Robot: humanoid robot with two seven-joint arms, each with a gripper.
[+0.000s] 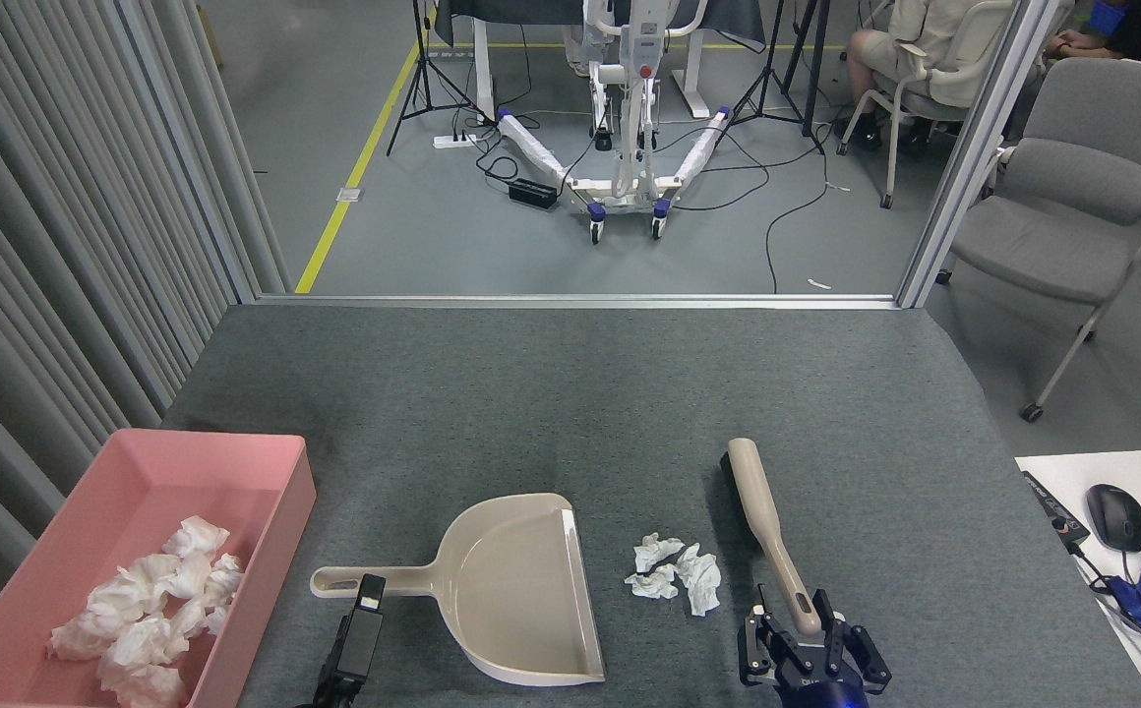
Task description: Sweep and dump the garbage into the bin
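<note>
The dustpan (521, 590) lies in the middle of the grey mat (570, 393), its mouth to the right. Just right of it lies the garbage (674, 572), three white wads; more wads lie in the bin (266, 472), well left of the dustpan. Right of the loose wads lies the brush (767, 531). The right gripper (807, 639) has open fingers around the brush handle's end. The left gripper (366, 610) is at the dustpan handle; I cannot tell its fingers' state.
</note>
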